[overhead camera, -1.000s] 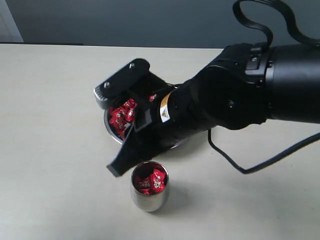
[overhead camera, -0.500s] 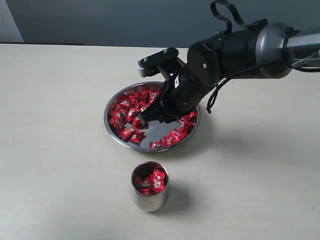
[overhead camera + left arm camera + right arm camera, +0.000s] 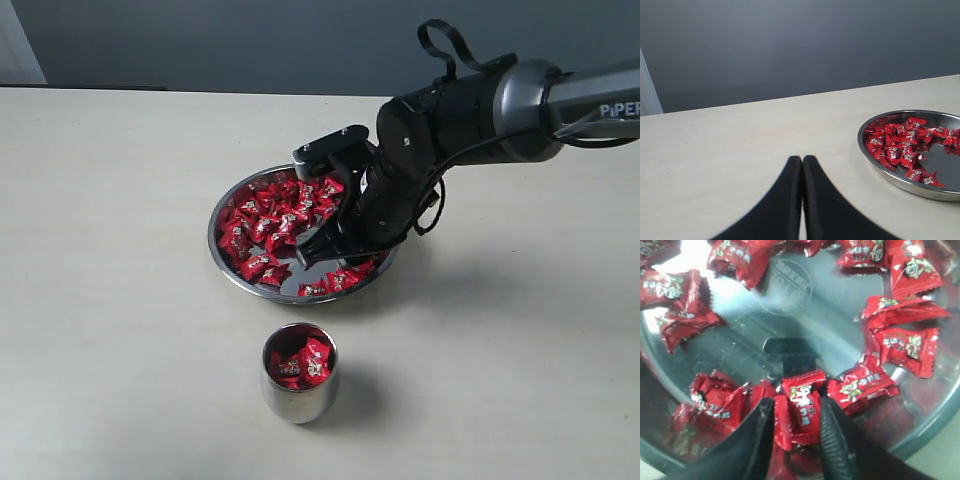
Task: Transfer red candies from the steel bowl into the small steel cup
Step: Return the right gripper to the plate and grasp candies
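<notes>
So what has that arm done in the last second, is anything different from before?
The right gripper moved away from beside the small steel cup and came down into the steel bowl, ending low in its right part. Its fingers are now open on both sides of one red candy. The bowl, the cup and the candies in the cup stayed where they were.
</notes>
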Controlling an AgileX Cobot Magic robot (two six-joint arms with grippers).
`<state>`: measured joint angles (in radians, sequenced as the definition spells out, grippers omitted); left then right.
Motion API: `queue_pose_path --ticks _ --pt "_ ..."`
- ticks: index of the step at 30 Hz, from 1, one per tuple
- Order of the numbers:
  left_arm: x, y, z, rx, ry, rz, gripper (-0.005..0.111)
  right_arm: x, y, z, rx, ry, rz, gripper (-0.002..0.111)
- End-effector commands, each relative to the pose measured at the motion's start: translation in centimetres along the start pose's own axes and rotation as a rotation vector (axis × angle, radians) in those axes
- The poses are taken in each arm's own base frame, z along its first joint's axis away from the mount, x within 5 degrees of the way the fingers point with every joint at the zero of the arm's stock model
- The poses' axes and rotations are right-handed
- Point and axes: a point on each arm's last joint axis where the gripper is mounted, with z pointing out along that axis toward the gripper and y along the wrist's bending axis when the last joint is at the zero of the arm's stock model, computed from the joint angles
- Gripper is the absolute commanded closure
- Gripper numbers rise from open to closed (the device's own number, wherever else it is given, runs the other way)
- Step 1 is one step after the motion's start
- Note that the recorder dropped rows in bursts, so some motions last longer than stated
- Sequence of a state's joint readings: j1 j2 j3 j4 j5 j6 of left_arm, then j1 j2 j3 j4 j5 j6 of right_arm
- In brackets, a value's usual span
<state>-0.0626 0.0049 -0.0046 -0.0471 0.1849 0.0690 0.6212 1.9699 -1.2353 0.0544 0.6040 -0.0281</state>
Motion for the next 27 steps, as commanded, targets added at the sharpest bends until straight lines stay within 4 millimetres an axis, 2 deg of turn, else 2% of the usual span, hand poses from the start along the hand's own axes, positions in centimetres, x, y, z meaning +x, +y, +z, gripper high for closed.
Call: queue_pose_path --ticks 1,16,18,22,27 --pt "0.08 0.00 -0.01 -0.001 -0.006 -0.001 0.105 0.20 -0.13 0.62 0.001 0.032 -0.002 0.077" --pt "0.08 0.00 -0.01 -0.001 -0.006 -0.001 0.105 -0.07 0.11 1.27 -0.028 0.000 0.000 0.077" --pt "0.08 0.00 -0.01 -0.001 -0.006 -0.001 0.105 -0.18 0.10 1.27 -0.027 -0.012 0.000 0.082" --pt "0.08 0.00 -0.01 -0.001 -0.006 -0.001 0.105 -0.46 0.09 1.26 -0.026 -0.043 0.002 0.109" --pt "0.08 0.00 -0.01 -0.001 -0.006 -0.001 0.105 -0.72 0.08 1.25 -0.025 -0.071 0.005 0.108"
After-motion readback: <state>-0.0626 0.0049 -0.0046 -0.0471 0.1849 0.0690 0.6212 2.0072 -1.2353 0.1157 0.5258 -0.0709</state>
